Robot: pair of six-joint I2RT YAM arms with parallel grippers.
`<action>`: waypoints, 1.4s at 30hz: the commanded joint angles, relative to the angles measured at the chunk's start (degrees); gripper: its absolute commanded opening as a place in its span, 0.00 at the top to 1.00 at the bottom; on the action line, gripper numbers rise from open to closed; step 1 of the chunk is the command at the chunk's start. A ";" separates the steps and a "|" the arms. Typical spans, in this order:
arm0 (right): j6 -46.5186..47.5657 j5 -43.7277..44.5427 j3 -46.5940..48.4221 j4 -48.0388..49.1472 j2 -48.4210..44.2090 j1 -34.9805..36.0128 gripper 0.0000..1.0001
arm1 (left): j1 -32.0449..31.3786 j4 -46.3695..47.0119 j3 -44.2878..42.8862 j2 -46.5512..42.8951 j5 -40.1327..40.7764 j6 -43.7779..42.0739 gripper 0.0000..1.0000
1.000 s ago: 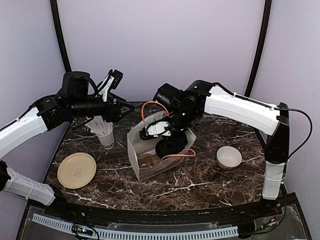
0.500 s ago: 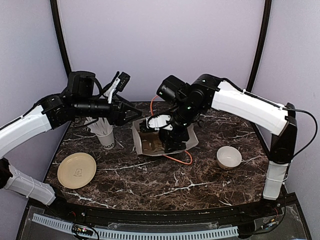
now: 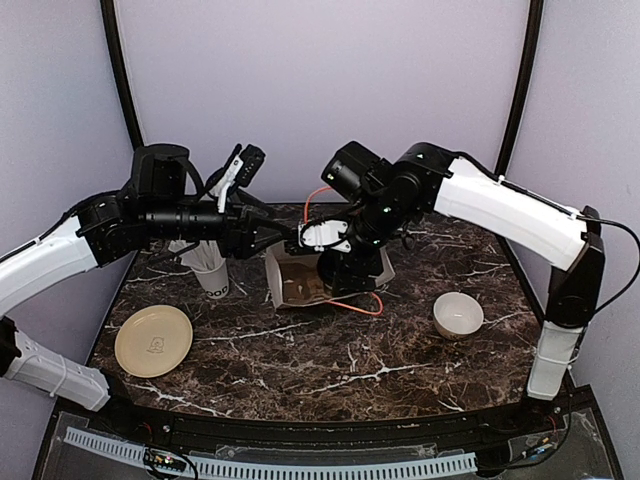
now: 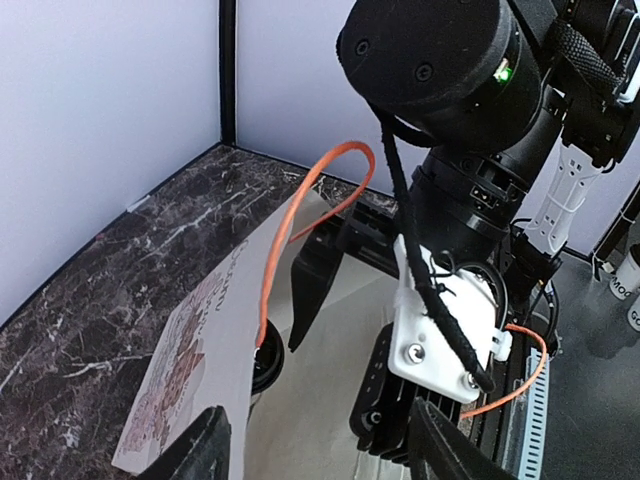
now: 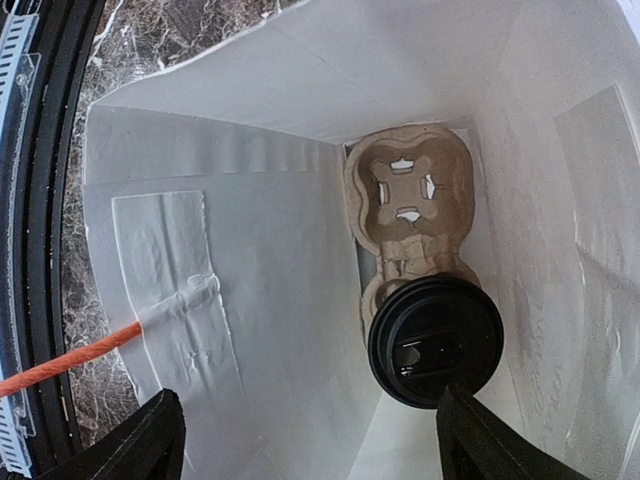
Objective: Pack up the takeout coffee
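Note:
The takeout coffee stands inside a white paper bag (image 5: 270, 200). Only its round black lid (image 5: 435, 340) shows, seated in a brown cardboard cup carrier (image 5: 410, 190); the white cup body is hidden under it. My right gripper (image 5: 320, 450) is open and empty above the bag's mouth, with the lid just inside its right finger. In the top view it (image 3: 345, 278) hovers over the bag (image 3: 282, 285). My left gripper (image 4: 325, 450) is open at the bag's left wall (image 4: 200, 330), where the lid's edge (image 4: 268, 365) peeks out. In the top view it (image 3: 283, 238) sits by the bag's rim.
A white cup with straws (image 3: 211, 268) stands left of the bag under the left arm. A tan plate (image 3: 153, 340) lies front left. A white bowl (image 3: 458, 315) sits to the right. An orange bag handle (image 3: 362, 306) trails on the marble table.
The bag has shifted back and settled lower on the table. My left gripper has moved right to the bag's rim. My right arm has risen over the bag.

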State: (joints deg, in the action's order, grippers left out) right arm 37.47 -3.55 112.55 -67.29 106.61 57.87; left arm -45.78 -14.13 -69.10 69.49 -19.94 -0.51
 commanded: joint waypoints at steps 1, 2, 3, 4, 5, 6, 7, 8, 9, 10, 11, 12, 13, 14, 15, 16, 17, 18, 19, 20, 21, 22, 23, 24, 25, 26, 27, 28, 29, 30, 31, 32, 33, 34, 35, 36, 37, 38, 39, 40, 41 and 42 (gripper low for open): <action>-0.70 1.30 3.06 5.01 -2.17 -0.94 0.13 | -2.05 -0.10 -1.44 2.18 4.33 -3.66 0.37; -0.54 1.72 3.11 5.23 -1.95 -0.99 0.13 | -2.22 -0.32 -2.19 3.22 8.13 -3.86 0.37; -0.48 2.02 3.11 5.30 -1.72 -1.07 0.13 | -2.34 -0.76 -2.58 4.21 9.69 -4.42 0.37; -0.45 2.25 3.05 5.49 -1.51 -1.09 0.13 | -2.36 -0.91 -3.16 4.67 11.91 -4.86 0.38; -0.47 2.25 2.98 5.60 -1.40 -1.17 0.13 | -2.38 -1.10 -3.37 5.49 12.59 -5.57 0.38; -0.43 2.11 2.94 5.59 -1.28 -1.25 0.13 | -2.38 -1.13 -3.64 5.84 14.04 -5.83 0.38; -0.47 2.02 2.94 5.63 -1.21 -1.26 0.13 | -2.38 -1.20 -3.74 6.49 14.66 -6.39 0.38; -0.47 1.98 2.94 5.59 -1.22 -1.26 0.13 | -2.34 -1.27 -3.87 6.77 15.37 -6.67 0.38; -0.39 1.89 2.87 5.61 -1.35 -1.34 0.13 | -2.37 -1.32 -3.95 7.23 15.42 -7.19 0.39; -0.32 1.88 2.78 5.71 -1.48 -1.36 0.13 | -2.38 -1.29 -4.11 7.50 15.34 -7.63 0.39; -0.23 1.80 2.74 5.77 -1.57 -1.42 0.13 | -2.34 -1.24 -4.20 8.07 15.92 -7.87 0.39; -0.15 1.75 2.75 5.80 -1.53 -1.38 0.13 | -2.32 -1.20 -4.53 8.44 16.57 -8.41 0.39; -0.06 1.71 2.84 5.60 -1.57 -1.36 0.13 | -2.37 -1.50 -4.76 9.16 17.87 -8.65 0.39; 0.03 1.71 2.85 5.46 -1.58 -1.35 0.13 | -2.38 -1.71 -5.18 9.52 18.47 -9.42 0.39; 0.13 1.71 2.85 5.35 -1.52 -1.37 0.14 | -2.32 -1.70 -5.30 10.16 19.07 -9.77 0.40; 0.19 1.75 2.74 5.33 -1.59 -1.38 0.14 | -2.35 -1.80 -5.66 10.50 20.30 -10.10 0.40; 0.29 1.74 2.64 5.20 -1.68 -1.38 0.14 | -2.31 -1.83 -6.19 11.04 21.99 -10.11 0.40; 0.50 1.67 2.48 5.08 -1.79 -1.37 0.14 | -2.28 -1.84 -6.47 11.29 22.59 -9.96 0.40; 0.69 1.81 1.95 4.91 -1.92 -1.38 0.14 | -2.20 -1.81 -6.92 11.61 23.27 -9.87 0.41; 0.96 2.00 1.40 4.96 -2.07 -1.36 0.14 | -2.10 -1.57 -7.05 11.80 23.23 -9.75 0.41; 1.21 2.30 0.83 5.08 -2.30 -1.35 0.14 | -1.98 -1.32 -7.26 11.85 22.79 -9.58 0.41; 1.34 2.54 0.26 5.14 -2.55 -1.35 0.14 | -1.43 -0.89 -7.40 11.99 22.29 -9.04 0.41; 1.57 2.66 -0.27 5.19 -2.82 -1.36 0.14 | -1.20 -0.68 -7.77 12.07 21.61 -8.70 0.42; 1.63 2.67 -0.79 5.29 -3.01 -1.41 0.14 | -0.64 -0.23 -8.01 12.18 21.44 -7.99 0.43; 1.64 2.71 -0.99 5.20 -3.06 -1.36 0.14 | -0.28 0.10 -8.36 12.04 20.60 -7.74 0.43; 1.64 2.68 -1.06 4.97 -3.05 -1.35 0.14 | 0.25 1.04 -8.43 11.51 19.09 -7.59 0.44; 1.57 2.61 -1.06 4.97 -3.00 -1.35 0.15 | 0.47 1.61 -8.27 11.04 15.80 -7.63 0.44; 1.55 2.52 -1.10 5.06 -3.06 -1.37 0.15 | 0.83 2.85 -8.08 9.94 12.56 -8.11 0.44; 1.47 2.43 -1.11 5.09 -3.07 -1.36 0.14 | 0.89 3.48 -7.70 9.47 11.59 -8.23 0.43; 1.40 2.35 -1.06 5.14 -2.95 -1.35 0.15 | 1.12 4.11 -7.75 9.02 10.50 -8.21 0.42; 1.38 2.32 -1.02 5.19 -2.86 -1.35 0.14 | 1.30 4.02 -8.23 8.92 10.12 -8.52 0.43; 1.37 2.32 -0.90 5.20 -2.69 -1.35 0.14 | 1.48 3.23 -8.68 9.13 9.69 -8.79 0.43; 1.42 2.44 -0.85 5.14 -2.50 -1.35 0.15 | 1.57 2.22 -9.63 9.28 9.46 -9.44 0.44; 1.38 2.60 -0.78 5.10 -2.42 -1.39 0.15 | 1.79 1.80 -10.37 9.66 9.15 -9.78 0.44; 1.37 2.73 -0.71 5.02 -2.29 -1.36 0.15 | 1.86 1.36 -10.62 9.68 9.19 -10.30 0.44; 1.45 2.88 -0.67 5.02 -2.27 -1.31 0.15 | 1.99 1.42 -10.75 9.51 8.80 -10.52 0.44; 1.46 3.00 -0.60 4.99 -2.36 -1.33 0.15 | 2.18 1.44 -10.80 9.25 8.00 -11.08 0.45; 1.46 3.09 -0.54 4.97 -2.41 -1.35 0.15 | 2.60 1.37 -10.64 8.40 4.94 -11.61 0.45; 1.46 3.18 -0.45 4.93 -2.45 -1.36 0.15 | 2.70 1.07 -10.50 7.82 2.95 -13.50 0.46; 1.46 3.24 -0.37 4.98 -2.57 -1.36 0.15 | 2.78 1.05 -9.93 6.35 -0.12 -14.23 0.45; 1.46 3.24 -0.05 4.91 -2.50 -1.36 0.15 | 2.90 0.75 -9.61 4.82 -1.69 -15.74 0.45; 1.46 3.28 0.30 4.74 -2.42 -1.37 0.15 | 2.94 0.50 -9.20 4.22 -4.03 -16.49 0.45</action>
State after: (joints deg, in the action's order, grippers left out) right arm 37.91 1.21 111.11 -63.35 106.39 55.92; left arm -43.27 -12.86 -78.39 78.96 -15.35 -11.94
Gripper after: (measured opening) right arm 0.853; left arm 0.547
